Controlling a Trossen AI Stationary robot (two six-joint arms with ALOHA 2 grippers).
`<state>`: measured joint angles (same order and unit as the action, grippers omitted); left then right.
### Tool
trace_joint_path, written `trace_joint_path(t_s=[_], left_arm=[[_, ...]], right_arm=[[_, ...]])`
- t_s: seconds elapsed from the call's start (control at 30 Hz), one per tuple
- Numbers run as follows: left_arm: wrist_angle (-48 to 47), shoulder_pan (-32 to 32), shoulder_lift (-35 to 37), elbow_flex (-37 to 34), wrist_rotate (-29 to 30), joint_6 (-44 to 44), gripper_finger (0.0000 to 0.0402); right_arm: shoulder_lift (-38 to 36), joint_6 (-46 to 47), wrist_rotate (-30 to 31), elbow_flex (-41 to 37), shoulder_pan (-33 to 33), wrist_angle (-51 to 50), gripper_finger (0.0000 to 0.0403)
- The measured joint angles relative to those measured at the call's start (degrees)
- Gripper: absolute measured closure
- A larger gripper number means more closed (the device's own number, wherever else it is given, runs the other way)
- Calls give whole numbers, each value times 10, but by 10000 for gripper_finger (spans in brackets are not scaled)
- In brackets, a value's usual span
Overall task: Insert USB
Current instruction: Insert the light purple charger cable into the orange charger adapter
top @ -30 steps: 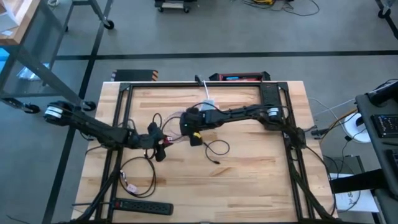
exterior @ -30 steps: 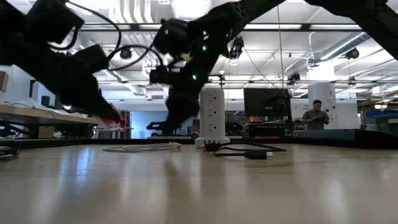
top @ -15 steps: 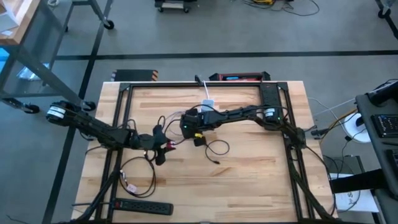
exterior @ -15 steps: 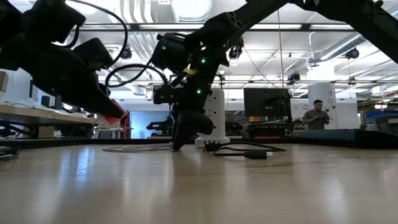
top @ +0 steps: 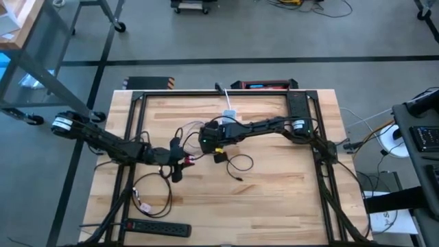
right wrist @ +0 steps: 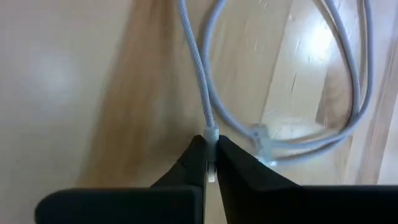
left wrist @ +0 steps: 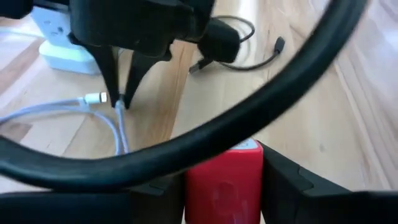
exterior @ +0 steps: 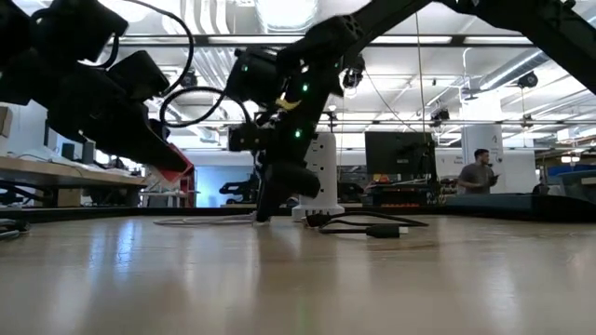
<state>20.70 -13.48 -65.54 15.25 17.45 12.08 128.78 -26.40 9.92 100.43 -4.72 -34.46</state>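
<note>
The right gripper (right wrist: 209, 163) is down at the wooden table (top: 274, 199) near its middle, its 2 fingers pinched together on the connector at the end of the white braided cable (right wrist: 198, 74). The cable's long axis runs straight away from the fingertips, then loops back. The left gripper (left wrist: 222, 186) hovers just beside it, clamped on a red USB block (left wrist: 224, 177) that points toward the right gripper.

Power strip (top: 159, 227): black, lying at the table's near edge.
Person (exterior: 481, 173): standing far behind the table.
</note>
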Motion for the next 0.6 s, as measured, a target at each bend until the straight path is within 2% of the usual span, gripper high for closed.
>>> trace_joint_path(t_s=[0.23,0.33,0.5,0.6], left_arm=[[98,-30,0,0,-6,-74,268],[159,-40,0,0,-7,-106,268],[260,-54,-11,-12,-7,-143,268],[329,-60,-33,-15,-7,-163,268]], right_arm=[[-141,74,6,3,25,-24,401],[-209,132,2,-10,37,7,401],[-308,197,-39,-123,69,209,402],[-343,221,-43,-233,94,395,402]])
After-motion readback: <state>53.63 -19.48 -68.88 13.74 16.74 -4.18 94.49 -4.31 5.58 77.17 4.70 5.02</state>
